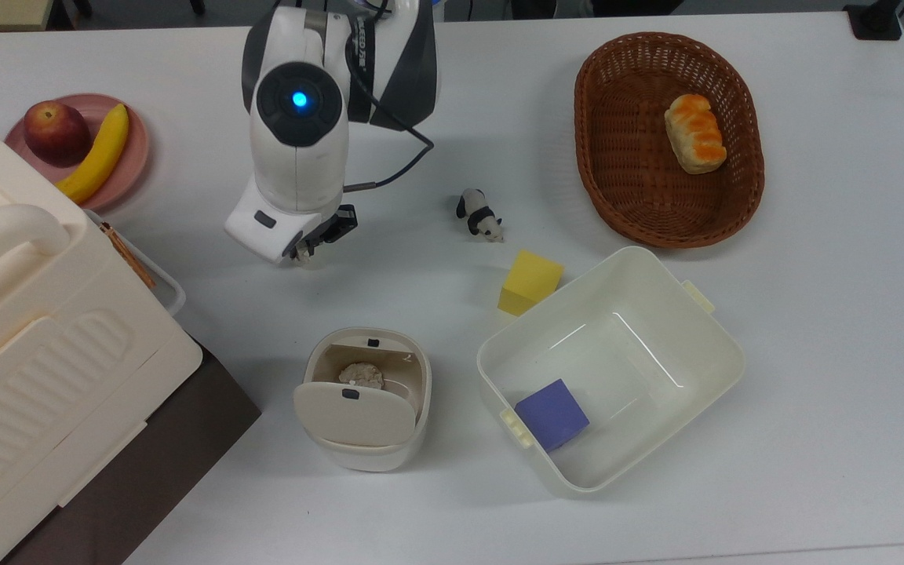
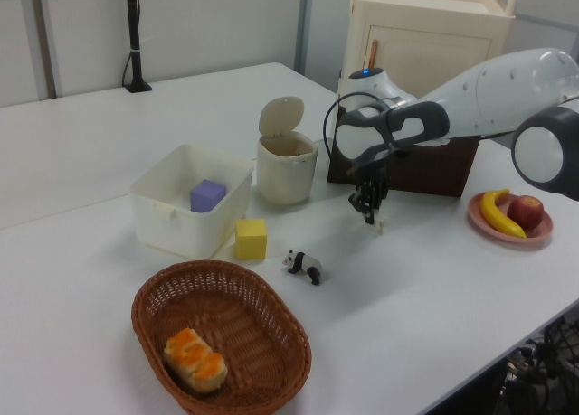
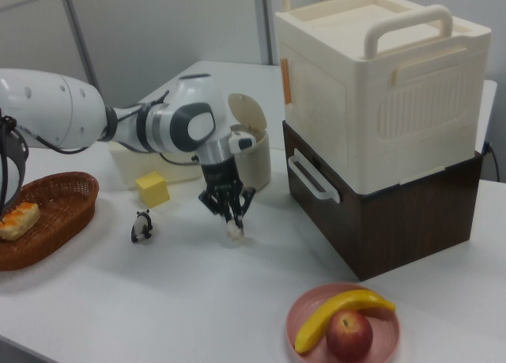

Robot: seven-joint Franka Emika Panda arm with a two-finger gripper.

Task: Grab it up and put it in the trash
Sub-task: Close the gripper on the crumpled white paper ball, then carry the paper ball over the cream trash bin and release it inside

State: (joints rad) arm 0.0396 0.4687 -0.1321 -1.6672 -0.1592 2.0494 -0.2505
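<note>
- Paper ball [image 3: 234,231] sits pinched between the gripper [image 3: 232,224] fingers, at or just above the bench [image 1: 813,353]; contact with the surface can't be told.
- Gripper fingers are closed narrow on the ball, pointing straight down; in the top view the wrist covers most of the ball [image 1: 302,253], with a sliver showing at the gripper [image 1: 312,245].
- Left view: gripper [image 2: 370,214] hangs in front of the dark brown cabinet [image 2: 425,166], ball [image 2: 378,225] at its tip.
- Trash bin [image 1: 366,396] stands well apart from the gripper, toward the top view's bottom; flap lid open, another crumpled wad already inside.
- Toy panda [image 1: 479,214] lies on the bench to the top view's right of the gripper, apart from it.
- Yellow cube [image 1: 530,282] touches or sits just beside the rim of the white tub [image 1: 703,314]; purple cube [image 1: 552,413] inside the tub.
- Wicker basket [image 1: 601,157] at the top view's upper right holds a bread roll [image 1: 694,133].
- Pink plate [image 1: 134,149] at the top view's left carries an apple [image 1: 56,132] and a banana [image 1: 99,153].
- Big cream ribbed box [image 3: 379,86] sits on top of the brown cabinet.
</note>
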